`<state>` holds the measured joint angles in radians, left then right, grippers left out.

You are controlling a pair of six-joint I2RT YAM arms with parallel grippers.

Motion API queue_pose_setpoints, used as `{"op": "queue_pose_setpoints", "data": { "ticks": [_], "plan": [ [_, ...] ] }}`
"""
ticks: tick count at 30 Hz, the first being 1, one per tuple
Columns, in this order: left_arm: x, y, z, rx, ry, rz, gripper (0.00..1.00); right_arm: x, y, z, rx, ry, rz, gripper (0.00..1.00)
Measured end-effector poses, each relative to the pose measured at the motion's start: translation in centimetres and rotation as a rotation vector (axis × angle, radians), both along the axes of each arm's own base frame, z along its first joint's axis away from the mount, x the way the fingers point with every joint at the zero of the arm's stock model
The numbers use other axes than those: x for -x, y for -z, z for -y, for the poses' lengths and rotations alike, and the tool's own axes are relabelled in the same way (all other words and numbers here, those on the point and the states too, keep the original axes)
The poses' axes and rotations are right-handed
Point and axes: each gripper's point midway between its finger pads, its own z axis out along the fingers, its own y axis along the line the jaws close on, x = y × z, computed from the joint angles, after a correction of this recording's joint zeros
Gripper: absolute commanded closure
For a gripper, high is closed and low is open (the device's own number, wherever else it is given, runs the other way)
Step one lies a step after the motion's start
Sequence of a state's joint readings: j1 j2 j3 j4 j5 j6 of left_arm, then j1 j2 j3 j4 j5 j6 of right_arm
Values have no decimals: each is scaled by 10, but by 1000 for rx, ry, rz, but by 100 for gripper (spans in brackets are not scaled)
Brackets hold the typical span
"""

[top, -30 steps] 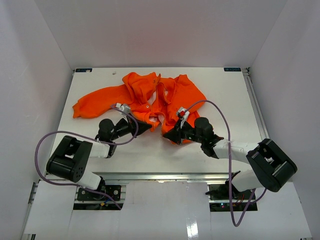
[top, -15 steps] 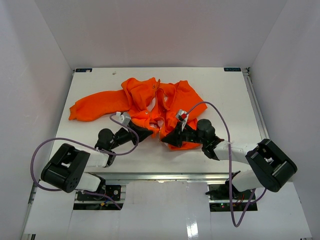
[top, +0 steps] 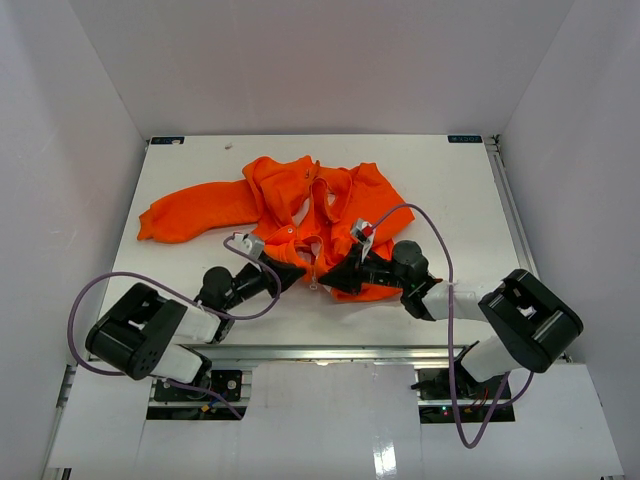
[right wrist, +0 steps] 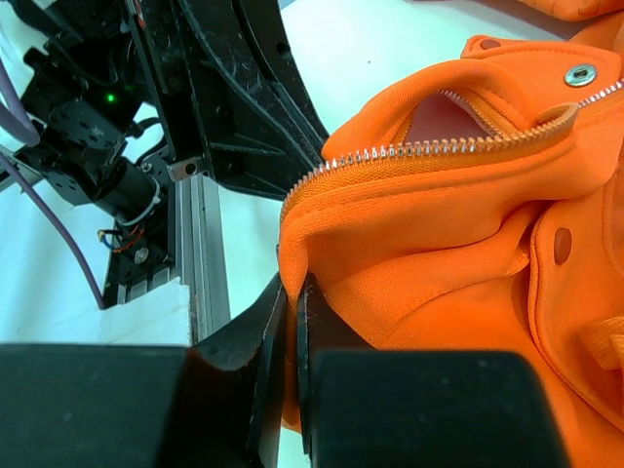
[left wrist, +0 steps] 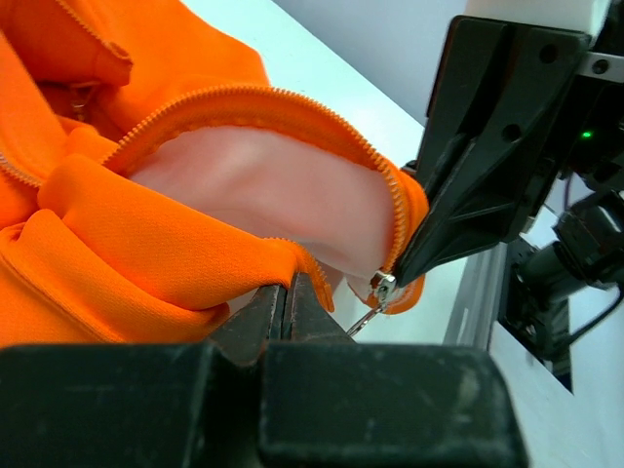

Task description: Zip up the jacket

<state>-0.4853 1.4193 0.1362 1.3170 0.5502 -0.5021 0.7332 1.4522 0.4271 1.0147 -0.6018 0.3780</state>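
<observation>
The orange jacket [top: 300,195] lies crumpled in the middle of the white table, one sleeve stretched left. Its front is open at the bottom hem. My left gripper [top: 300,271] is shut on the left hem edge; in the left wrist view the orange fabric [left wrist: 146,253] is pinched between the jaws, with pale lining [left wrist: 263,195] showing. The metal zipper slider [left wrist: 381,287] hangs at the right panel's corner, by my right gripper. My right gripper [top: 332,279] is shut on the right hem edge [right wrist: 322,253]; zipper teeth [right wrist: 419,148] run above it.
The table's near edge and metal rail [top: 320,352] lie just below both grippers. White walls enclose the table on three sides. The jacket's left sleeve [top: 185,212] reaches toward the left edge. The right arm's purple cable [top: 440,240] loops over the table.
Both grippers have drawn the jacket's bottom hem toward the near edge and closer together. The left sleeve shifted slightly. Both stayed shut on the fabric.
</observation>
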Motion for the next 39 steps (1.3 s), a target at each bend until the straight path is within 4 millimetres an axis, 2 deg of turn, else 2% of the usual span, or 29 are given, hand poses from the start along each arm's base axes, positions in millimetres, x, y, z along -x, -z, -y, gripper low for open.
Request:
{"op": "queue_pose_setpoints", "data": {
  "ticks": [7, 11, 16, 27, 39],
  "plan": [
    [-2, 13, -7, -26, -82, -16, 100, -3, -2, -1, -23, 20, -15, 92],
    [-4, 13, -9, -34, -117, 2, 100, -2, 1, 1, -22, 26, -22, 92],
    [-7, 2, -10, -27, -150, 49, 100, -2, 1, 0, -22, 27, -23, 92],
    [-10, -39, -12, 22, -197, 197, 100, -1, 9, 0, -9, 27, -59, 92],
    [-7, -39, -7, 3, -197, 227, 100, -7, 12, -5, -22, 54, -110, 92]
  ]
}}
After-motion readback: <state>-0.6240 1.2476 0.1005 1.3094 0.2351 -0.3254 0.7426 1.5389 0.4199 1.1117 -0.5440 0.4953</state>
